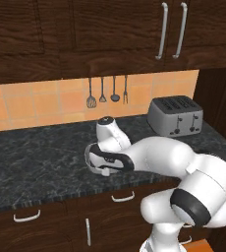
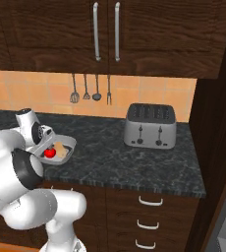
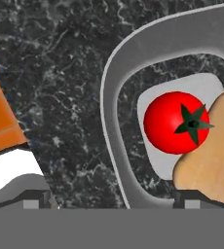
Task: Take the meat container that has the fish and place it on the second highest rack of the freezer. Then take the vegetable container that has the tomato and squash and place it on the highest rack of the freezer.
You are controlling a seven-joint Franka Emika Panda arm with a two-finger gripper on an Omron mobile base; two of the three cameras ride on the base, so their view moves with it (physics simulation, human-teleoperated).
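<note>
Hovering wide-open, empty tool (image 3: 114,202) above tomato (image 3: 176,122) and squash (image 3: 212,151) container (image 3: 115,92), toaster (image 2: 150,125) well aside.

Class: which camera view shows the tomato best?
The hand view: the tomato appears large, stem visible, beside the squash in its container. The right base view shows it small; in the left base view the arm covers that spot.

it was a home kitchen: dark wooden cabinets (image 2: 105,34) with metal handles hung over a black marbled counter (image 1: 41,157), orange tile backsplash (image 1: 36,103) carried hanging utensils (image 1: 107,91), and a steel toaster (image 2: 150,126) stood above drawers (image 2: 149,216).
</note>
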